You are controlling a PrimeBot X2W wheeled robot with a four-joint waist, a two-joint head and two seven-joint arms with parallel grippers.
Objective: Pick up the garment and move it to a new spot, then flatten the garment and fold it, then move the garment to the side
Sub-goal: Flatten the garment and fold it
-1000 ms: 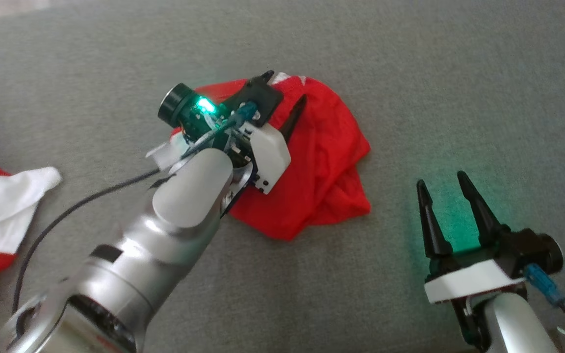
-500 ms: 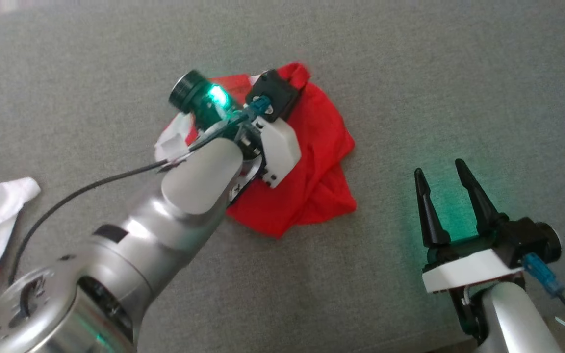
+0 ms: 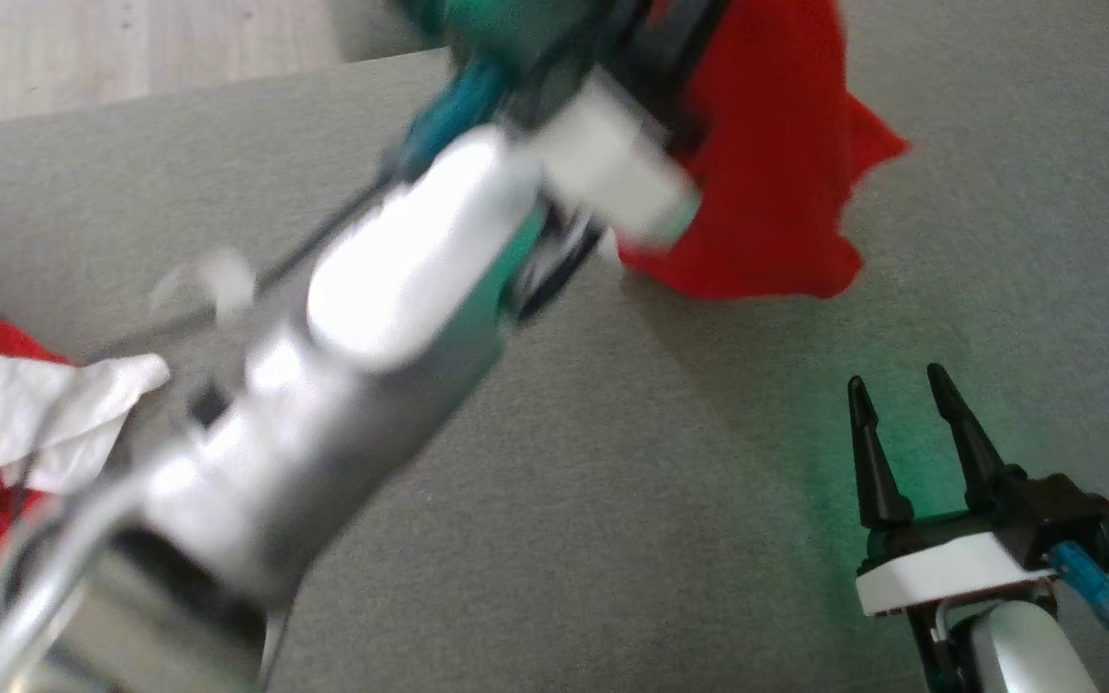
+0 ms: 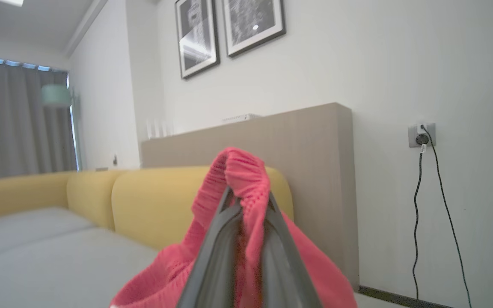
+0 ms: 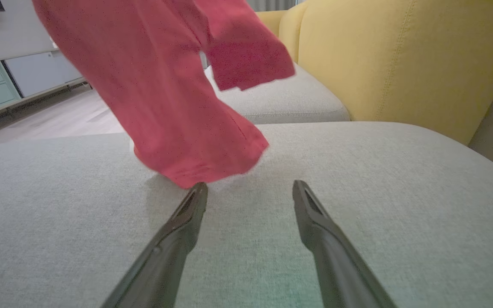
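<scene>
The red garment (image 3: 766, 183) hangs in the air above the grey cushion (image 3: 612, 500), held up at the top of the head view. In the left wrist view my left gripper (image 4: 246, 203) is shut on the garment's elastic hem (image 4: 242, 171), which bunches over the fingertips. My blurred left arm (image 3: 372, 318) crosses the head view diagonally. The right wrist view shows the garment (image 5: 173, 98) dangling, its lowest edge close to or just touching the cushion. Low at the right, my right gripper (image 3: 901, 395) stands open over the cushion, empty, its fingers (image 5: 186, 218) just short of the hanging cloth.
Red and white clothes (image 3: 6, 414) lie at the left edge of the cushion. A yellow sofa back (image 5: 400, 60) rises behind the seat. Wooden floor (image 3: 131, 48) shows past the cushion's far edge. A wall with a socket and cable (image 4: 420, 141) stands beyond.
My left gripper shut on the garment and lifted it off the cushion, up and to the right. The head camera has shifted. The right gripper stays open in place.
</scene>
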